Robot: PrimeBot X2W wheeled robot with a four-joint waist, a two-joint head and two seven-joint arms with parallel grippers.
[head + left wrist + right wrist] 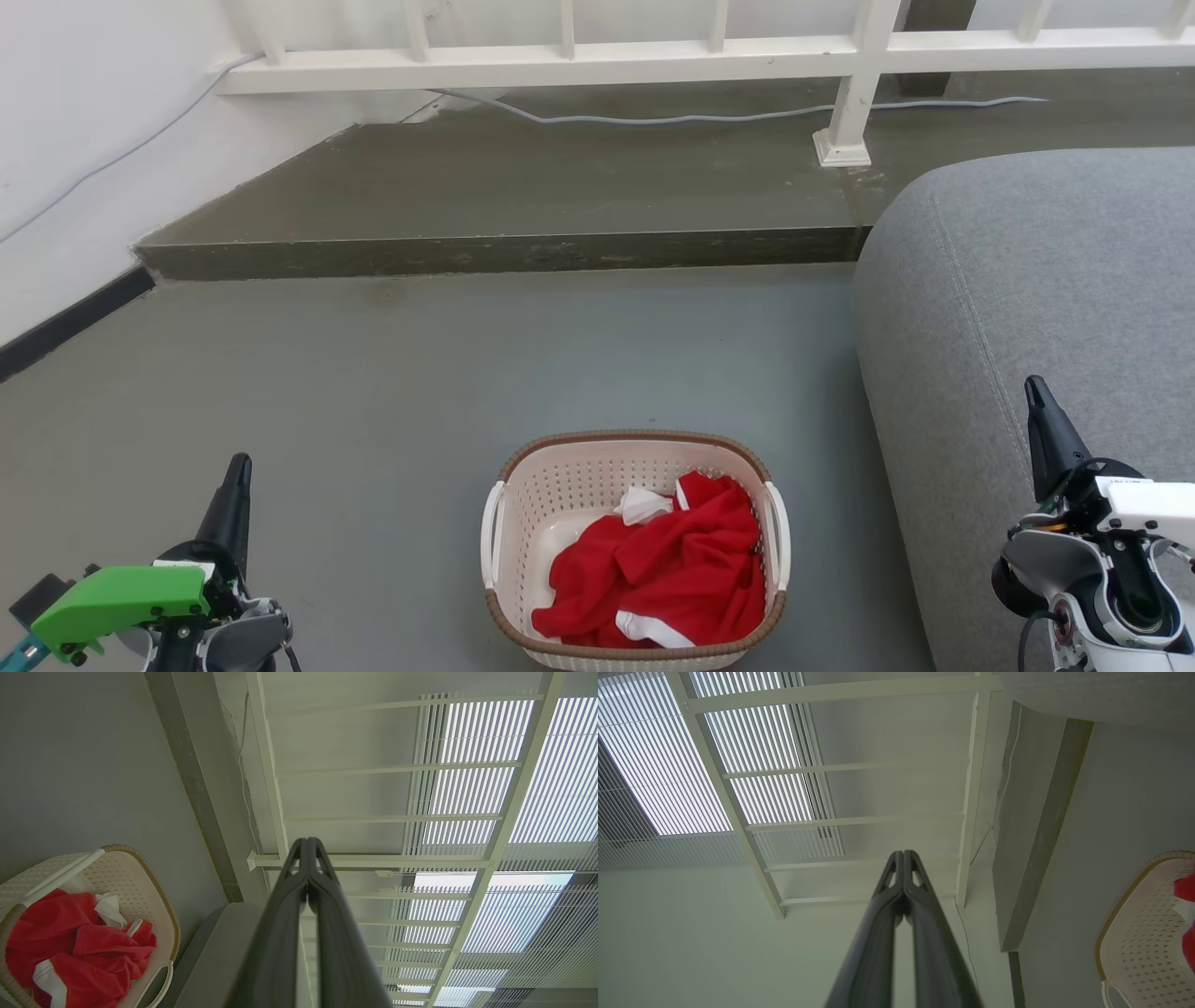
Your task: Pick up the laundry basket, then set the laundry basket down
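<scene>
Your laundry basket [571, 495] sits on the grey floor [373, 373] at the bottom centre of the head view, with neither arm touching it. It holds a crumpled red garment [672, 569] with white trim, and a small white cloth [644, 504] lies at the garment's upper edge.

Your left gripper [239, 464] stands at the lower left and your right gripper [1034, 387] at the lower right. Both are well apart from the basket, with their fingers pointing up the frame. Each pair of dark fingers meets at the tips and holds nothing. The right gripper rises in front of the grey sofa [1027, 280].

The wrist views look higher than the head view and take in slatted window blinds [537, 788] behind the white railing [560, 61]. The left wrist view has the basket at its lower left. The right wrist view catches part of the basket at its lower right edge.
</scene>
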